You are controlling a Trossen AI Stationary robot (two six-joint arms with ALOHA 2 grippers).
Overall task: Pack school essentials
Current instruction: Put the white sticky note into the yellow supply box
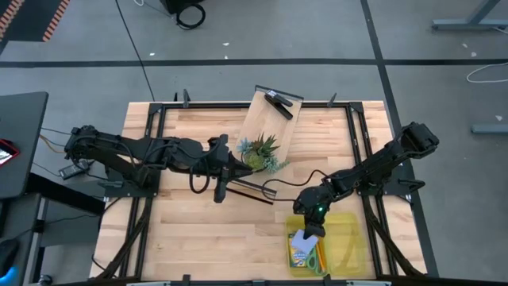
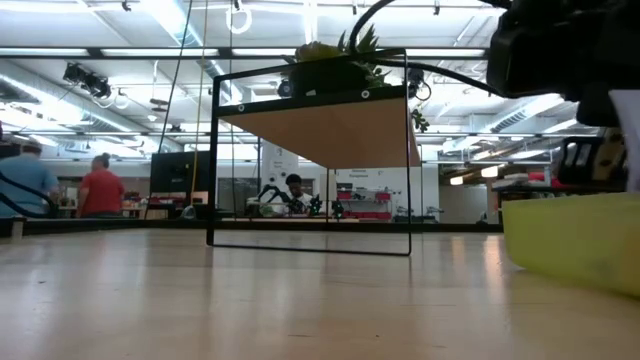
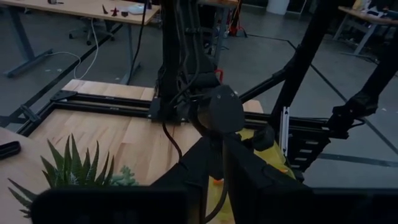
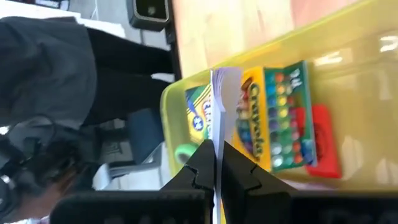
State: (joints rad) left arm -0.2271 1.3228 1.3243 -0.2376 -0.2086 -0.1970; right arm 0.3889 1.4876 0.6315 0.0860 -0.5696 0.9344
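A yellow bin stands at the table's near right. In it lie the yellow-green crayon box and the green-handled scissors. My right gripper hangs over the bin's left part, shut on the pale blue-white pad. My left gripper is near the table's middle, beside the spiky plant. Its fingers are nearly together, and thin dark bars of the board's frame lie by it. My right gripper pinches the pad between its two fingers at one edge, coming from above. The pad shows edge-on, lifted clear above the crayon box in the bin. My left gripper holds nothing; a sliver of orange shows in the bin beyond its fingers.
A tilted wooden board on a black wire frame stands at the far middle, with a black clip-like object on it. A red block also lies in the bin. Bare wood stretches along the near left.
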